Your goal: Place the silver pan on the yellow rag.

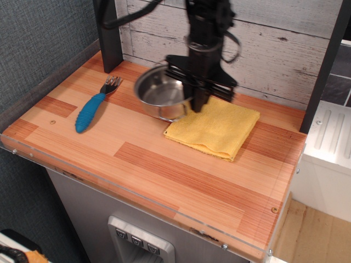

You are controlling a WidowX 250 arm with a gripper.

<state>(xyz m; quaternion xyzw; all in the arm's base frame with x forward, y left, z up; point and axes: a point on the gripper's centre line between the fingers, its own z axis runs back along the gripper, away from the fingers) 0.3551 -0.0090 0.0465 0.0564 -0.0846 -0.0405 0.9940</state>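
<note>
Above the left edge of the yellow rag point(214, 125) I have the silver pan point(160, 94) hanging clear of the counter point(164, 164), so the carrying step looks to me well advanced and only the last part of the way and the lowering remain. My tool point(198, 102) is clamped on the right side of the pan's rim, one finger inside and one outside as far as I can judge, and the pan hangs out to the left of it, slightly tilted. The main danger I see comes from this one-sided hold: the weight sits away from the fingers, so the pan may turn or slip in the grip if I move sharply. If I lower it now, only part of its bottom would meet the cloth and the rest would hang over bare wood, so it must go more to the right first. Coming down too low while moving sideways could also push the soft rag into a fold, since its near edges already lie a bit uneven. A fork with a blue handle point(90, 111) lies on the counter well to the left, away from my path. Behind the arm stands a whitewashed plank wall point(274, 44) and a dark post point(107, 33); nothing stands between the pan and the rag.
</note>
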